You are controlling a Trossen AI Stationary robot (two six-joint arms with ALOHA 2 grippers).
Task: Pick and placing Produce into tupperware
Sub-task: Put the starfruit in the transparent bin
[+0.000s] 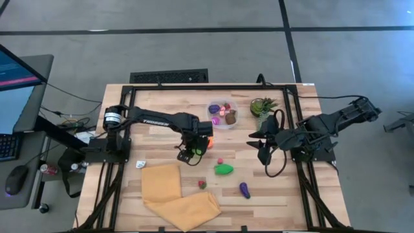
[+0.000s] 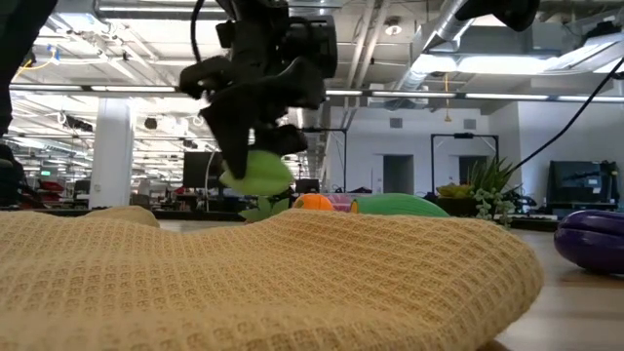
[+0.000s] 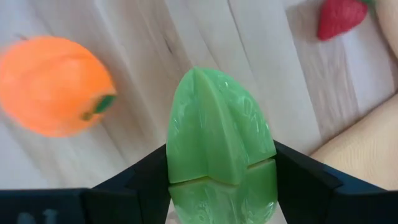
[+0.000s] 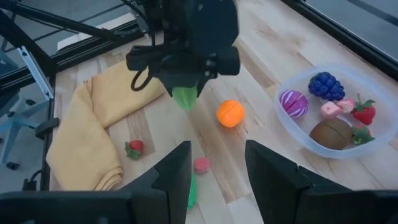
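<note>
My left gripper (image 1: 190, 153) is above the middle of the table, between the yellow cloth and the orange, shut on a light green ridged toy fruit (image 3: 217, 143). The clear tub (image 1: 222, 115) stands toward the far edge and holds several pieces: purple, pink, brown and red (image 4: 326, 112). Loose on the wood lie an orange (image 4: 230, 113), a green piece (image 1: 224, 169), a purple eggplant (image 1: 244, 189), a strawberry (image 4: 134, 148) and a small pink piece (image 4: 201, 165). My right gripper (image 4: 214, 171) waits open at the table's right side (image 1: 260, 147). My left gripper pinches the green ridged fruit (image 3: 214, 186) between its two fingers (image 3: 140, 183), one on each side of its lower half. The fingers come from above, pointing down. The fruit (image 2: 258, 174) sticks out beyond the fingertips and is lifted clear of the table.
A crumpled yellow cloth (image 1: 178, 194) covers the near left part of the table. A small potted plant (image 1: 263, 105) stands just right of the tub. Black frame rails run along the table's edges. The orange lies between the tub and the left gripper.
</note>
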